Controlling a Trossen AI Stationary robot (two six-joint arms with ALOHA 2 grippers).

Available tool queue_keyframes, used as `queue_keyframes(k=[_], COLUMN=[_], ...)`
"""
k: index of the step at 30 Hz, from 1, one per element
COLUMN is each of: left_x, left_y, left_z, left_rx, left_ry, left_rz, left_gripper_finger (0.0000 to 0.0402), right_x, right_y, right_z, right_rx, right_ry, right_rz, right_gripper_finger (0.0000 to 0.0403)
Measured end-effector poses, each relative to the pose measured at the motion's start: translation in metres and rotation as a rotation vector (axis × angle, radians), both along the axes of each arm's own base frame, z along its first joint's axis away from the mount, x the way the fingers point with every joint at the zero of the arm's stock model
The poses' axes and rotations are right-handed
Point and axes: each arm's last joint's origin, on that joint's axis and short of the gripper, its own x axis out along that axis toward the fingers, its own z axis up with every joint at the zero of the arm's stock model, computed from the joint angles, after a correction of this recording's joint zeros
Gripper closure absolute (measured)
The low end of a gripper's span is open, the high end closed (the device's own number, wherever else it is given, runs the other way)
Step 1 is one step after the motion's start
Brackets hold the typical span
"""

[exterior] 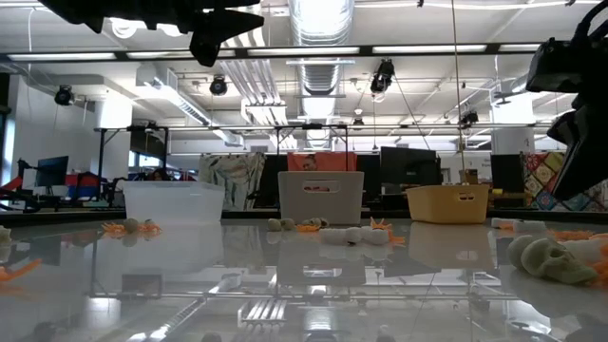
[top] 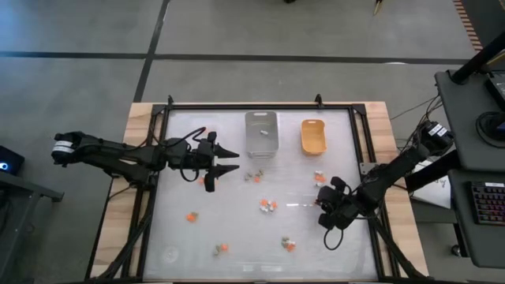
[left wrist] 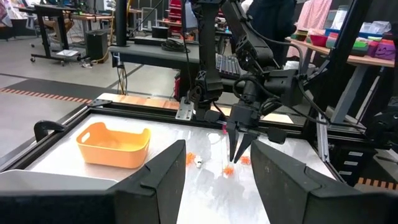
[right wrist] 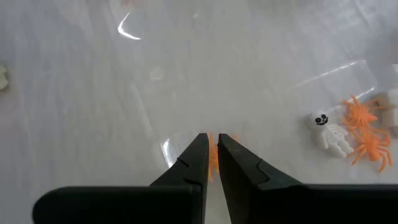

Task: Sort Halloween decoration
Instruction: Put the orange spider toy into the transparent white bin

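1. Nearest the lens in the right wrist view, our right claw (right wrist: 212,152) has its two fingers almost together, pinching a small orange trinket (right wrist: 212,157) just above the glossy white tabletop (right wrist: 93,93).
2. Beside it, at the right of that frame, we see a white skeleton trinket (right wrist: 328,133) touching two orange spider trinkets (right wrist: 364,134); wide bare surface lies to the left.
3. From above, our right claw (top: 325,207) sits at centre-right, close to the dark frame rail (top: 364,170) along the right edge.
4. Our left claw (top: 229,160) hangs at upper left of centre with its fingers spread apart, holding nothing.
5. Three trays stand along the top edge: a whitish tray, a grey tray (top: 261,133) and an orange-yellow tray (top: 313,136), set apart.
6. Remaining Halloween decoration (top: 267,206) lies scattered across the middle and lower part of the frame, with open gaps between the clusters.
7. Beyond the tabletop, the low view shows a workshop with ceiling ducts (exterior: 320,24) and strip lights.
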Motion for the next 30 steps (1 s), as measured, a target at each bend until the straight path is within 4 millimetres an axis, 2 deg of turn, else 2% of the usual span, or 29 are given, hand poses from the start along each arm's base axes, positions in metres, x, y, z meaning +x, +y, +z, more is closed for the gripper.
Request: queue_keyframes(k=[8, 15, 20, 24, 30], left_x=[0.0, -0.001, -0.001, -0.001, -0.001], left_y=[-0.003, -0.013, -0.018, -0.019, -0.019], left_z=[0.0, 0.0, 0.0, 0.0, 0.0], left_rx=[0.0, 0.0, 0.0, 0.008, 0.023], left_ry=[0.001, 0.001, 0.001, 0.001, 0.0], left_rz=[-0.014, -0.056, -0.077, -0.079, -0.08], left_gripper_finger=[0.0237, 0.0237, 0.0237, 0.0237, 0.0237], right_x=[0.0, -0.007, -0.004, 0.0, -0.002], right_y=[0.0, -0.006, -0.005, -0.003, -0.005], right_z=[-0.001, -0.017, -0.013, -0.008, -0.012], right_rx=[-0.097, -0.112, -0.098, -0.069, -0.058], right_ry=[-0.038, -0.038, -0.061, -0.076, -0.062], right_rz=[0.096, 0.096, 0.082, 0.064, 0.043], right_gripper_finger=[0.0376, 0.0376, 0.0368, 0.0335, 0.0246])
